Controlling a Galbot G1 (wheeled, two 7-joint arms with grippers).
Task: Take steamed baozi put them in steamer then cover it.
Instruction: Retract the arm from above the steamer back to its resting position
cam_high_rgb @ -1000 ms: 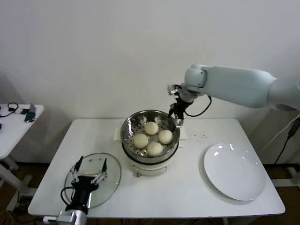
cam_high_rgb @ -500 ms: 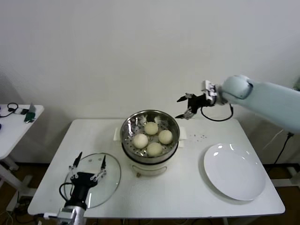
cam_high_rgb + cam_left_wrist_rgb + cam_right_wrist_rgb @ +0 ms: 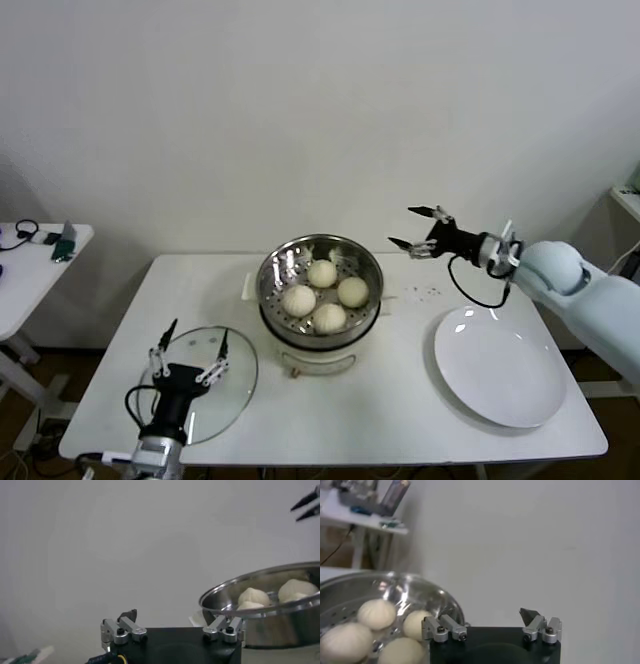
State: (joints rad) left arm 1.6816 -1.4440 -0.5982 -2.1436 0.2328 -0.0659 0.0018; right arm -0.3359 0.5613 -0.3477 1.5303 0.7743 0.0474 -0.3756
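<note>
Several cream-white steamed baozi (image 3: pixel 322 273) lie in the shiny steamer (image 3: pixel 275 262) at mid-table. In the left wrist view the steamer (image 3: pixel 235 591) shows with baozi (image 3: pixel 252 596) inside. The glass cover (image 3: pixel 235 385) lies flat on the table at front left. My left gripper (image 3: pixel 198 332) hovers open over the cover's middle, hiding its handle. To the right of the steamer, my right gripper (image 3: pixel 403 226) hangs open and empty in the air, pointing back toward it. The right wrist view shows the steamer (image 3: pixel 420 587) and baozi (image 3: pixel 377 612).
A flat white plate (image 3: pixel 500 365) sits on the table's right side, below the right forearm. A small side table (image 3: pixel 30 260) with cables stands at the far left. Small dark crumbs (image 3: pixel 430 292) lie between steamer and plate.
My right arm swung from the steamer's back rim out to the right and higher, its gripper staying open. The left gripper has barely shifted over the cover.
</note>
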